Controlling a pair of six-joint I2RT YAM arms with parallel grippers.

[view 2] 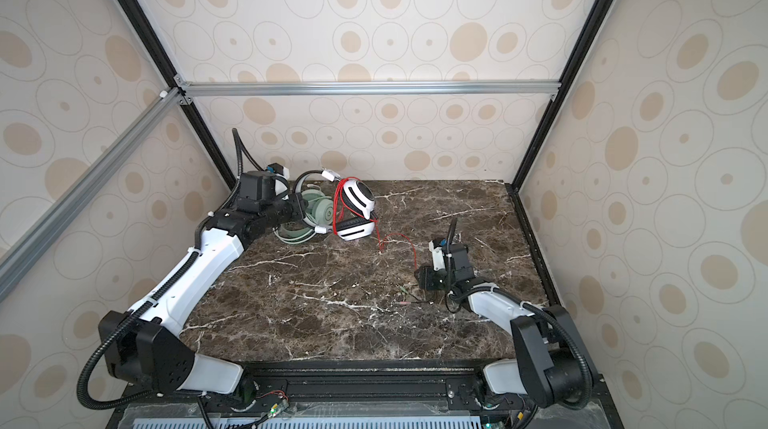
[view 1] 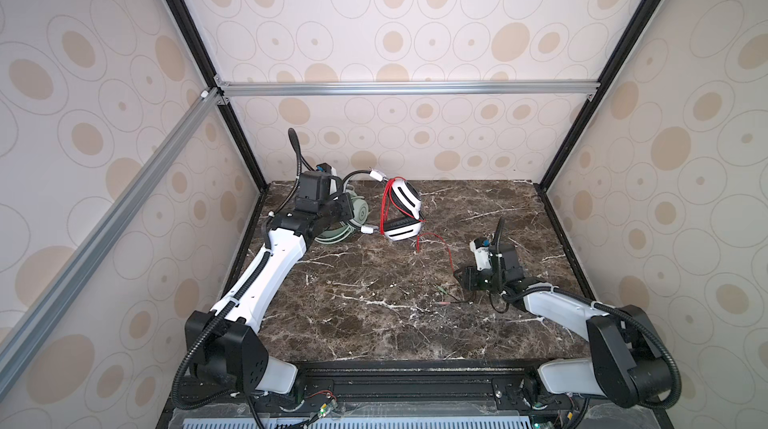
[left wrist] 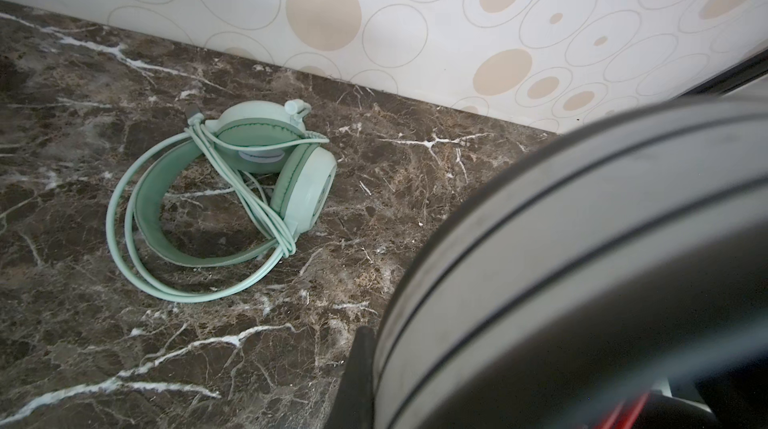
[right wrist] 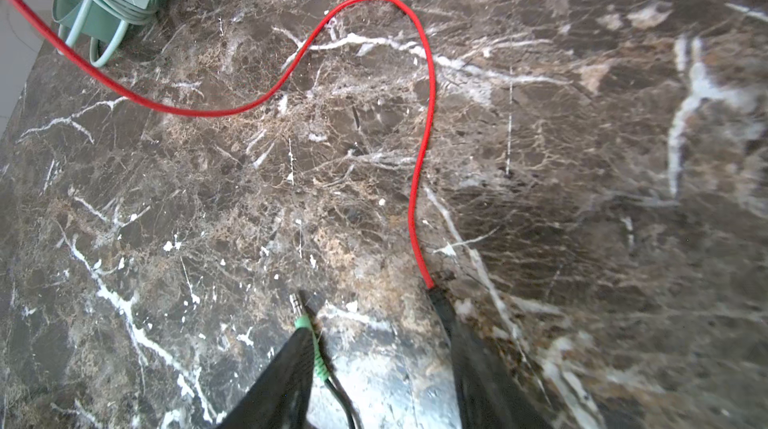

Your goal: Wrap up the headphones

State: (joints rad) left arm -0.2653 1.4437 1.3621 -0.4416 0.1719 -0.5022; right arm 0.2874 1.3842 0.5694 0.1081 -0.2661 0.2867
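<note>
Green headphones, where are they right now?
In both top views the mint-green headset lies at the far left of the marble table, partly behind the left arm, right beside the white-and-black headset.

I look down on a dark brown marble desk veined with white, boxed in by pale walls papered with beige ovals. Black frame posts mark the back corners, and a silver rail spans them. The light is soft and even.

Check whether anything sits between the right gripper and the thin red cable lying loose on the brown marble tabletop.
Nothing visible does. The right gripper hangs with jaws apart at the loose end of the thin red cable, over bare brown marble tabletop; only a green-banded jack plug lies beside one finger.
</note>
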